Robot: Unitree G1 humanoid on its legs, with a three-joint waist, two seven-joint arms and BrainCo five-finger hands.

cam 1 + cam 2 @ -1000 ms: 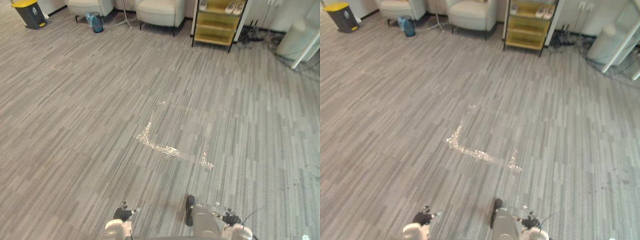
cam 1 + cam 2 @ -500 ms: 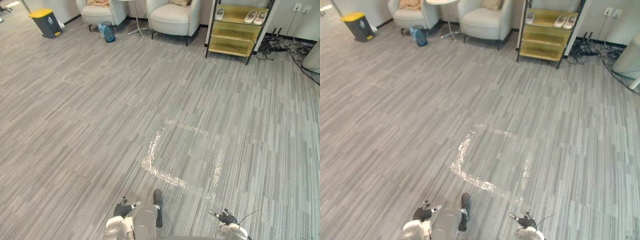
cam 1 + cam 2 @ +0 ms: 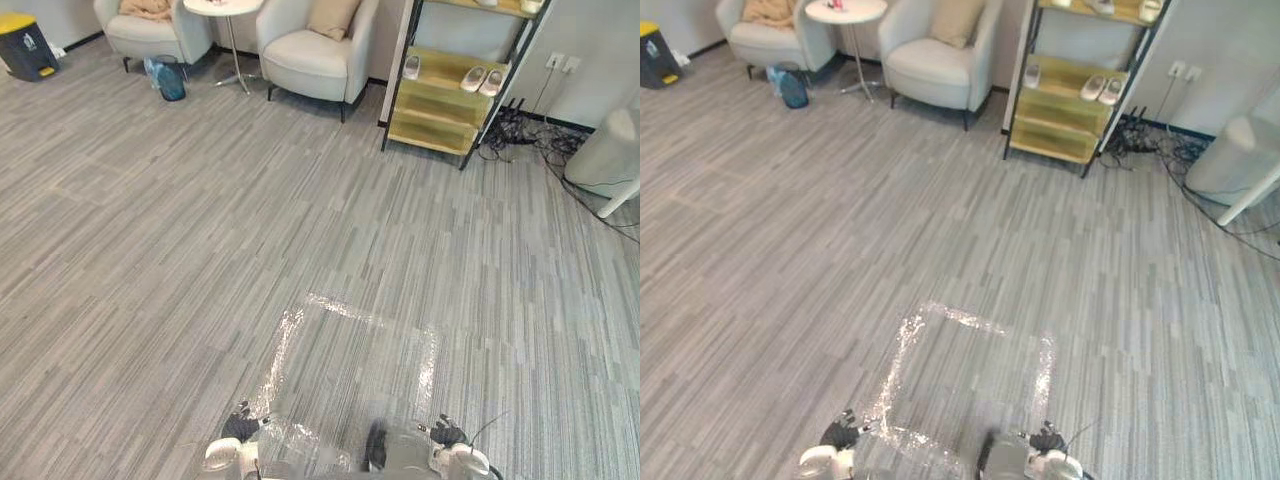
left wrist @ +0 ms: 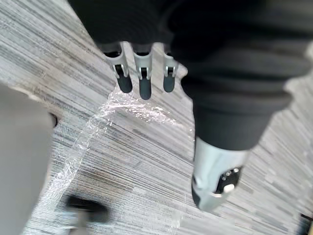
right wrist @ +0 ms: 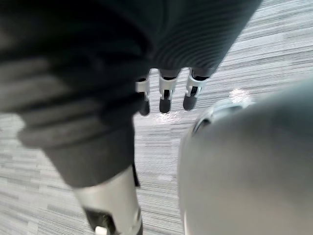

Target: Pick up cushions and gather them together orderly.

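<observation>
The whole view has shifted since a moment ago, so the camera has moved and the far wall's armchairs stand fuller in view — one tan cushion [image 3: 956, 18] leans on the near armchair [image 3: 936, 62], a crumpled tan blanket lies on the far armchair [image 3: 150, 30] — while left hand [image 4: 142, 73] and right hand [image 5: 166, 93] hang relaxed, holding nothing.

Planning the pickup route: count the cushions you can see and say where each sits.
1. A beige cushion stands against the back of the near armchair beside the wooden shelf. A crumpled tan blanket lies on the far armchair past the round side table. Others may be hidden.
</observation>
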